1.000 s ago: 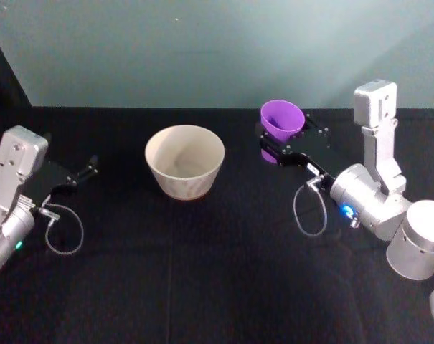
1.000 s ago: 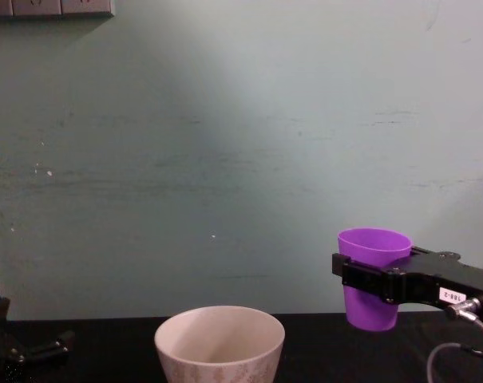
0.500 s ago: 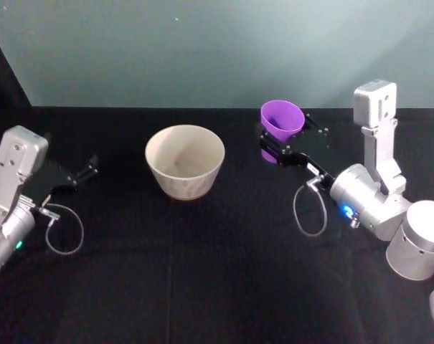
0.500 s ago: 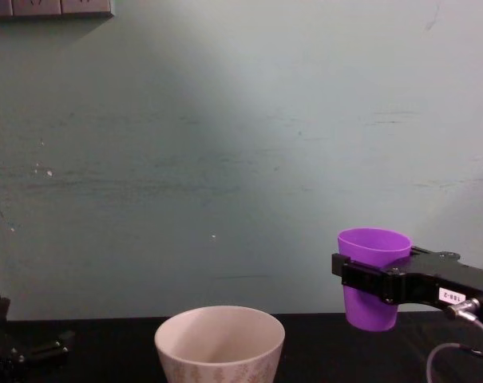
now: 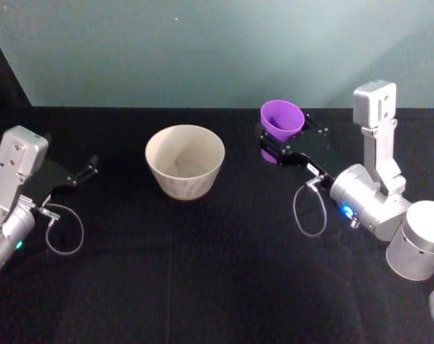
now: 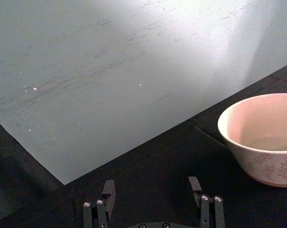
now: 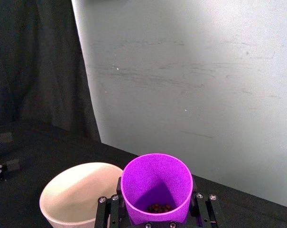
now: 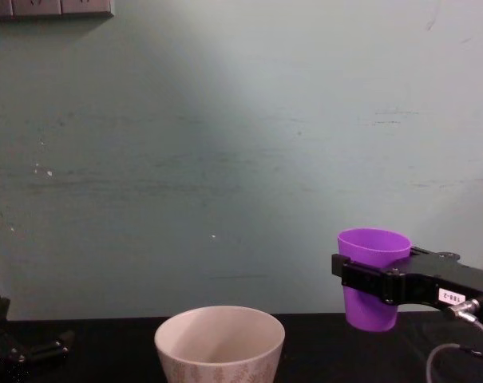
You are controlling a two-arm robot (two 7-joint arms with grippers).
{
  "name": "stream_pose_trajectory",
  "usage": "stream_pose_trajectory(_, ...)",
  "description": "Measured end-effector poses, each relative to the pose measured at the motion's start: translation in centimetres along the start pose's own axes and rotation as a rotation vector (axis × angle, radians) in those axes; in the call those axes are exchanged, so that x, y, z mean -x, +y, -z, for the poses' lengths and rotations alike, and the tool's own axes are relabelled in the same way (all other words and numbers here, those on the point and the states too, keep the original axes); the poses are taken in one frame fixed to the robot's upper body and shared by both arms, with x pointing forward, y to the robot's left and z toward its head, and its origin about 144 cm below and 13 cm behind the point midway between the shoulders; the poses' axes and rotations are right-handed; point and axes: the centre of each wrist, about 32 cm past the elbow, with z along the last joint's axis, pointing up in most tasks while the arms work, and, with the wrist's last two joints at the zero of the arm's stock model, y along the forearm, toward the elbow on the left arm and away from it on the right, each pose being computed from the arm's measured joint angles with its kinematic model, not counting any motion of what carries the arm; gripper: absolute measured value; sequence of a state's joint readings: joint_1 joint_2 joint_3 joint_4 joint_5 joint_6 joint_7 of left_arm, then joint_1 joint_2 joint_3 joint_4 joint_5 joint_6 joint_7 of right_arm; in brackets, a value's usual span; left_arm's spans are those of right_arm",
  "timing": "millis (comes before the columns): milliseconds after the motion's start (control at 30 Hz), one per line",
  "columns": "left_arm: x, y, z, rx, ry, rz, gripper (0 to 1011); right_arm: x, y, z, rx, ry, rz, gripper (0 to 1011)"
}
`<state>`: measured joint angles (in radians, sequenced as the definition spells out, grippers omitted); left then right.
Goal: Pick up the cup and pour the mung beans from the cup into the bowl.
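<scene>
The purple cup (image 5: pixel 282 120) is held upright above the black table, with my right gripper (image 5: pixel 281 138) shut around its wall; the cup (image 8: pixel 372 278) hangs clear of the tabletop. Dark mung beans (image 7: pixel 157 207) lie at the bottom of the cup (image 7: pixel 156 187). The cream bowl (image 5: pixel 184 160) with a faint leaf pattern stands to the left of the cup, apart from it, also seen as the bowl (image 8: pixel 219 343) and the bowl (image 7: pixel 77 194). My left gripper (image 5: pixel 87 170) rests open at the table's left side, away from the bowl (image 6: pixel 261 134).
A black cloth covers the table (image 5: pixel 202 272). A pale green wall (image 8: pixel 225 144) rises right behind it. Loose cables (image 5: pixel 308 211) hang by both wrists.
</scene>
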<state>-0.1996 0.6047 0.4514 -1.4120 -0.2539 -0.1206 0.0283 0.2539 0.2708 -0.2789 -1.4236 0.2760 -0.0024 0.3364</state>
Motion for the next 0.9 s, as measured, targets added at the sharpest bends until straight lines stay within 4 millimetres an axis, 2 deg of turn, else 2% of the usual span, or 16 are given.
stream_pose_trajectory(900,0.0,0.0,0.0,0.0,0.0,0.0,1000,0.0,0.0,0.0,-0.001,-0.001,0.0,731)
